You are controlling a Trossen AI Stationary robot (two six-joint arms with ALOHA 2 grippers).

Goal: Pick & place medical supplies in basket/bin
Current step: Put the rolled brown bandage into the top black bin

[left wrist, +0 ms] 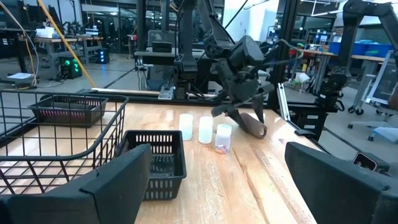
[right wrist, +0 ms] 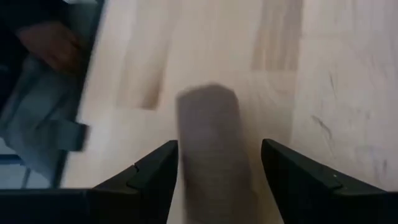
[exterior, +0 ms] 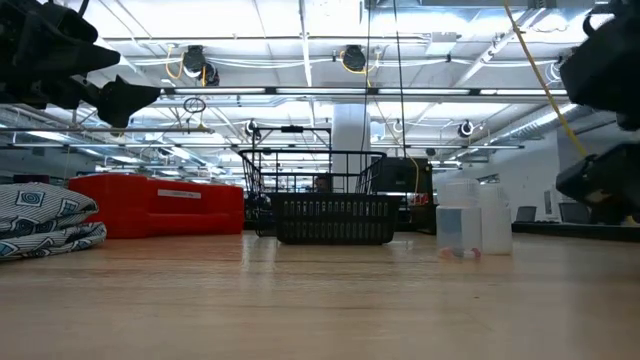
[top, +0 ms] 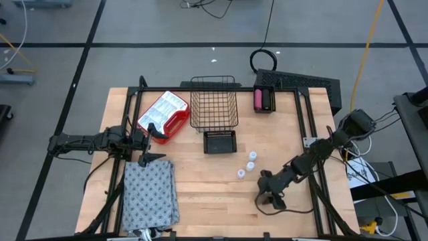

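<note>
**Brown block lies between the right gripper's open fingers**

Brown block (right wrist: 209, 143) lies on the wooden table (top: 200, 194) at its near right part, and the right gripper (top: 270, 198) is low over it with its two dark fingers (right wrist: 149, 171) partly open, one on each side of the block. Whether either finger touches it cannot be told. The left wrist view shows the same block (left wrist: 252, 123) flat on the wood under that gripper.

Just left of the block, the three white vials (top: 249, 163) stand in a short slanting row, close together and upright. Beyond them a small black bin (top: 220, 141) sits near the table's middle, and touching its far side is the wire-mesh basket (top: 214, 107). At the far right edge the pink block (top: 257, 100) rests in another small black bin (top: 265, 99).

A red container (top: 162, 115) with a white label lies left of the basket. The grey dotted cloth (top: 150, 194) lies folded at the near left corner. The left gripper (top: 151, 144) hangs above the table between the red container and the cloth, fingers wide apart and holding nothing.
</note>
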